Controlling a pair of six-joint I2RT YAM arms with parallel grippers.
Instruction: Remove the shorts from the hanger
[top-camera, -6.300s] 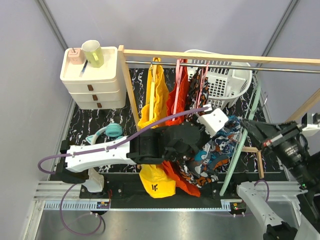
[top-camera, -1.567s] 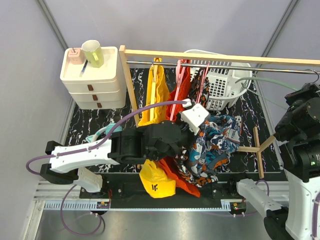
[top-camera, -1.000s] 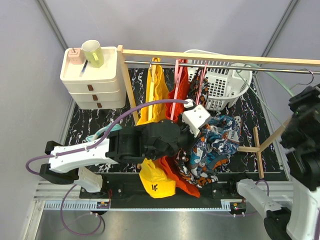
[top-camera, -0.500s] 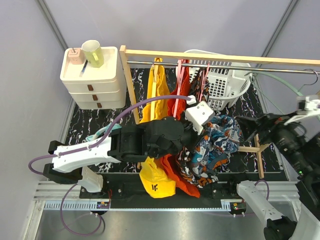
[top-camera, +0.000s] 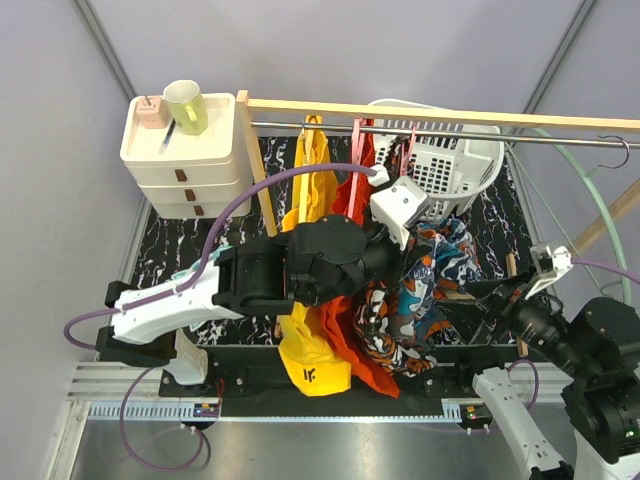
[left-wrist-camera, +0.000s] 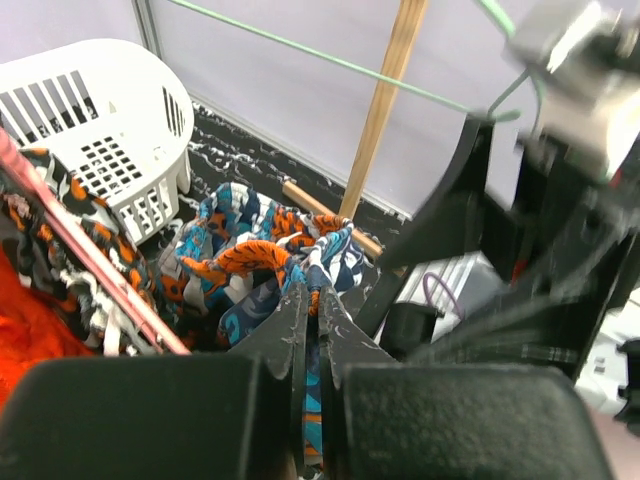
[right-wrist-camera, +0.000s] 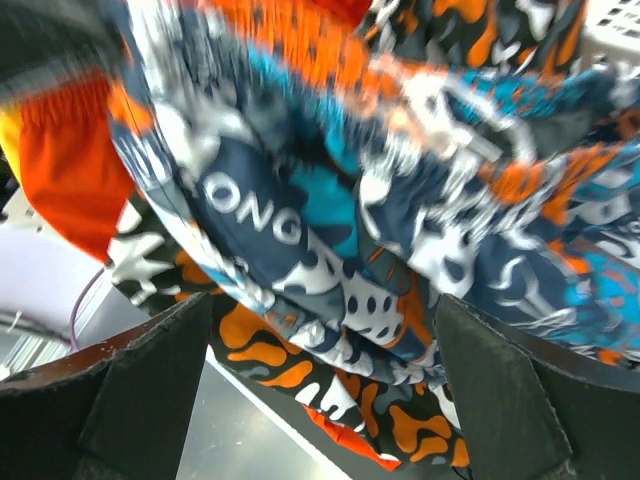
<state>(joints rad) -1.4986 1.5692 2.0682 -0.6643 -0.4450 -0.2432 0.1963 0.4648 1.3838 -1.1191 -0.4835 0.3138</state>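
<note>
— Where do we have the blue-and-orange shorts (top-camera: 443, 262)?
— Below the rail (top-camera: 540, 138), just right of the plain orange-red pair (top-camera: 352, 200). Our left gripper (left-wrist-camera: 312, 300) is pinched tight on a fold of them.
— And our right gripper (right-wrist-camera: 320, 340)?
— Its jaws are spread wide, facing the patterned cloth. The dark blotched shorts (top-camera: 395, 345) hang just beside the blue pair.

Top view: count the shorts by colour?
yellow shorts: 1
orange-red shorts: 1
blue/teal patterned shorts: 1
dark grey patterned shorts: 1
Total: 4
</note>
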